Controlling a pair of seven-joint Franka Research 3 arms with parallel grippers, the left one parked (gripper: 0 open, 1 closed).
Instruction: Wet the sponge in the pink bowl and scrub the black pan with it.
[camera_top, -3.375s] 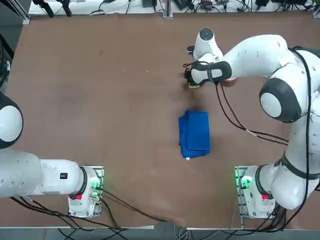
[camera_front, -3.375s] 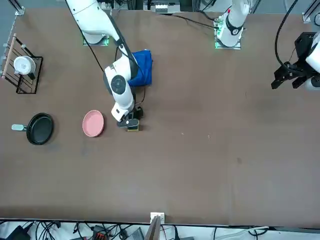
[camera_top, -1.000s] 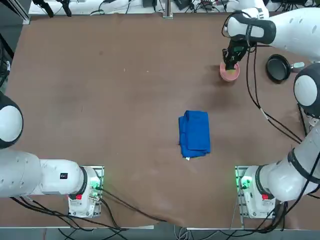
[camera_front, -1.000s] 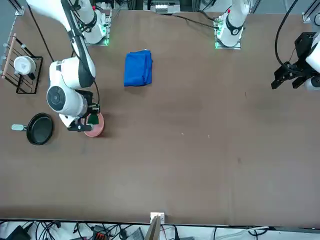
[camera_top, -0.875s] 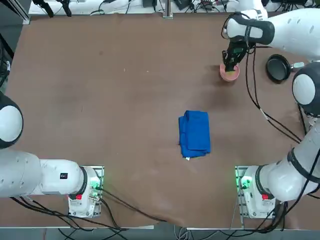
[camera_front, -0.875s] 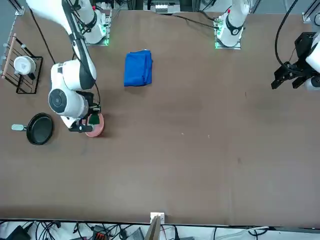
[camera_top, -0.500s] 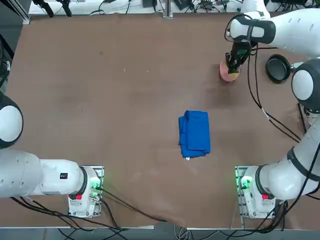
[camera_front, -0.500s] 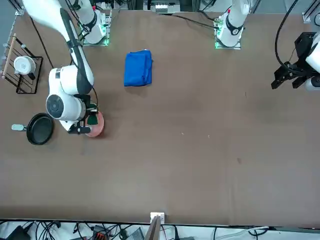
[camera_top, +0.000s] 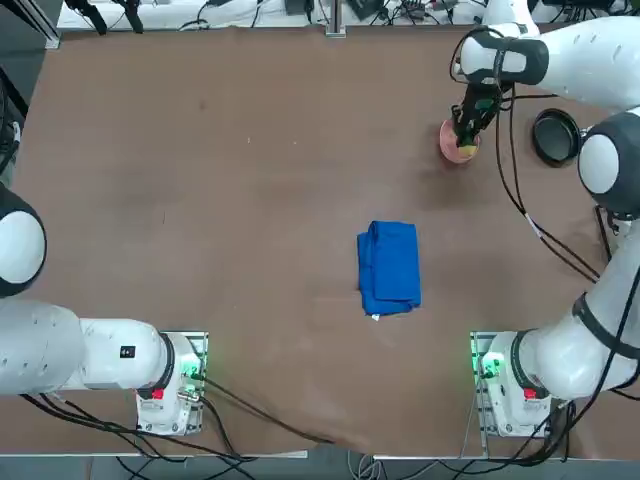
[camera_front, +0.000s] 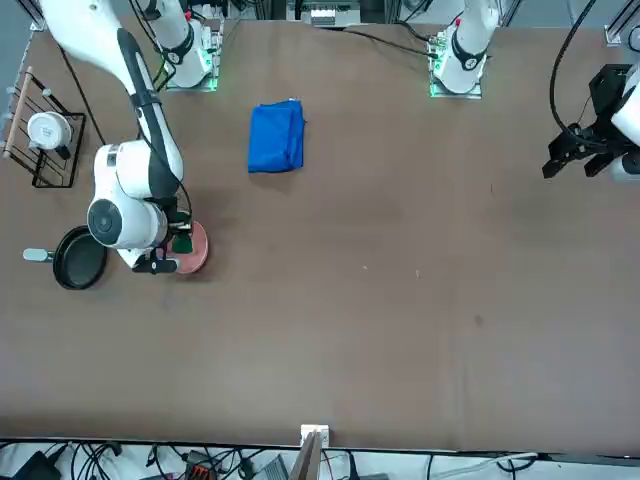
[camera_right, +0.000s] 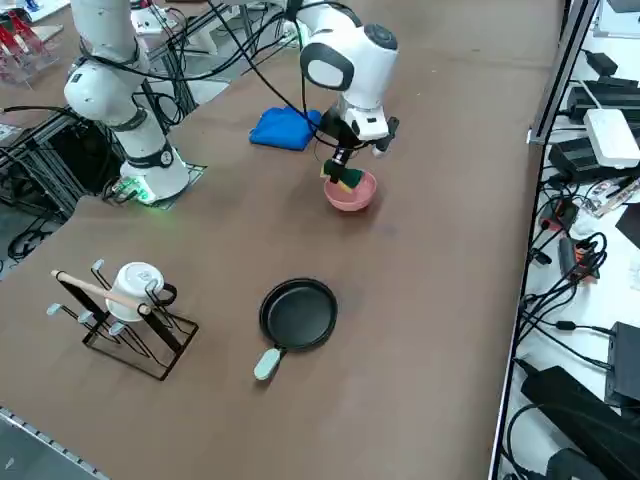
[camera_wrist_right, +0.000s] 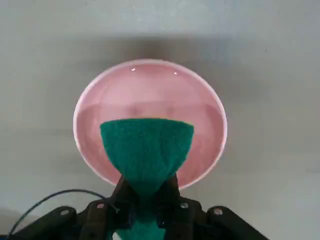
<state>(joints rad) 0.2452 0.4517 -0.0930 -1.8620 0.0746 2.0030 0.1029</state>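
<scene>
Green-topped sponge (camera_wrist_right: 146, 150) pinched in the right claw (camera_wrist_right: 145, 197) hangs over the pink bowl (camera_wrist_right: 210, 107) on the desk (camera_top: 250, 200); best to lower straight down, keep centred, dip fully, before crossing to the black pan (camera_right: 298, 313) nearby.

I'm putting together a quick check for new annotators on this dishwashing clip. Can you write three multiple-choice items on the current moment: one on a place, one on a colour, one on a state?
1. Where is the sponge?
A. Over the pink bowl
B. In the black pan
C. On the blue cloth

2. What colour is the sponge's visible face?
A. Blue
B. Green
C. White

3. What state is the right gripper in?
A. Open, holding nothing
B. Shut on the sponge
C. Shut on the pan handle

Answers: 1 A, the wrist view shows it above the bowl. 2 B, green scouring side faces the camera. 3 B, the fingers pinch the sponge's narrowed middle.
</scene>
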